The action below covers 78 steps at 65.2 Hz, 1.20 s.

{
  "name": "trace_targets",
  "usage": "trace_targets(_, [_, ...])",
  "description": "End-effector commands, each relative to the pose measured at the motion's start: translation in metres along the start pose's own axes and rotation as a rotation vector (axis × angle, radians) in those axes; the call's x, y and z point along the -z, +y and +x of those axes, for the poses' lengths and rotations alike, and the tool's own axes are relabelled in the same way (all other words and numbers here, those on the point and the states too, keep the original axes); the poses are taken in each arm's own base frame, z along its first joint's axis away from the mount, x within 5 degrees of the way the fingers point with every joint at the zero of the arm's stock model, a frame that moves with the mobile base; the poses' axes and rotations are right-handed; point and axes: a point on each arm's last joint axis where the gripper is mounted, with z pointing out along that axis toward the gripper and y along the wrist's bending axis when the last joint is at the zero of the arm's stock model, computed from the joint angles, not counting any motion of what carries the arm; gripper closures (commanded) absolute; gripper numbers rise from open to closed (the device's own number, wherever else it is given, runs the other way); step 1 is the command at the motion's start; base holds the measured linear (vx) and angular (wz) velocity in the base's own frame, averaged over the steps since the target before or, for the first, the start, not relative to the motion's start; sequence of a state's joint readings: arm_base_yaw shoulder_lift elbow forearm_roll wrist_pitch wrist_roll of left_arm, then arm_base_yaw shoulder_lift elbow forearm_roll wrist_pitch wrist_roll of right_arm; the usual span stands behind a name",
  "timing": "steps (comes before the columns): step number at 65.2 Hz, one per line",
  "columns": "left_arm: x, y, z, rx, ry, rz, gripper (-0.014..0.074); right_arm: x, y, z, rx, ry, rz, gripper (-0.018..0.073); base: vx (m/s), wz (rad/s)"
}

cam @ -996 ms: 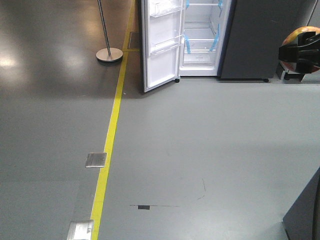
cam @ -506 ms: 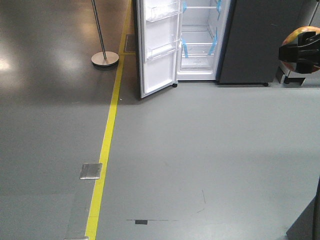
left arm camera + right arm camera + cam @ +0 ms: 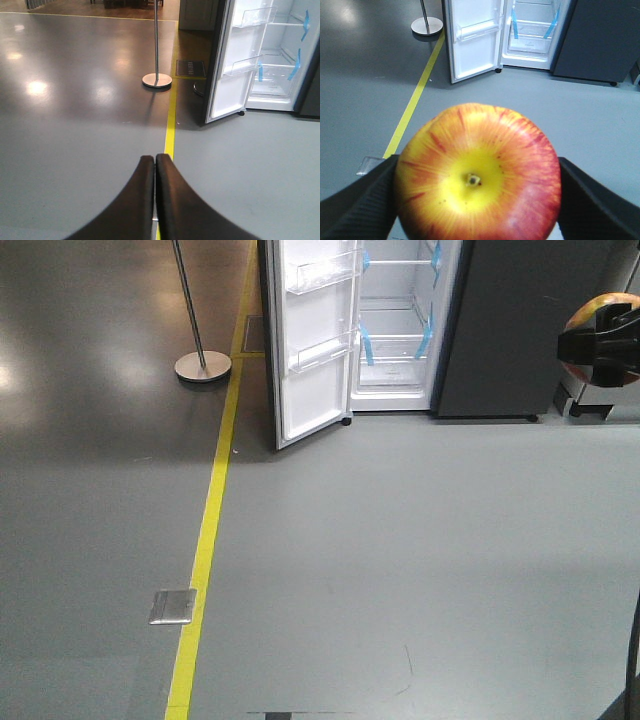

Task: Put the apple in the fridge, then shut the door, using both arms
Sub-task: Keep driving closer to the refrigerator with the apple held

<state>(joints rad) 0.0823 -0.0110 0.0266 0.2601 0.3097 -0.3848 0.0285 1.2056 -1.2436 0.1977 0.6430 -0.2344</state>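
Front view: the fridge (image 3: 400, 340), its open door (image 3: 312, 370) and the floor plate (image 3: 173, 606) sit lower in frame than one second ago. The right gripper (image 3: 603, 345) grasps the apple (image 3: 586, 312) at the right edge, well apart from the fridge.

Left wrist view: the left gripper (image 3: 154, 160) is clenched, its tips touching, and it holds nothing.

Right wrist view: the fingers (image 3: 360, 205) press on both sides of the apple.

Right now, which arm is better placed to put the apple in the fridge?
Right: the right hand grips the apple. The left hand is shut and empty, and the fridge stands open ahead.
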Motion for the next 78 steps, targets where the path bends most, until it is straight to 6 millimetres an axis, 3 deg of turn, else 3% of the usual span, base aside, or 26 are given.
trace_targets(1, [-0.0003, -0.0019, -0.001, 0.001, -0.059, 0.029, 0.0604, 0.0167, -0.002, -0.0181, 0.001, -0.135, 0.027, 0.0391, 0.15, -0.02])
trace_targets(78, [-0.0003, -0.0019, -0.001, 0.001, -0.059, 0.029, 0.0604, 0.0167, -0.002, -0.0181, 0.001, -0.135, 0.027, 0.0391, 0.12, 0.0])
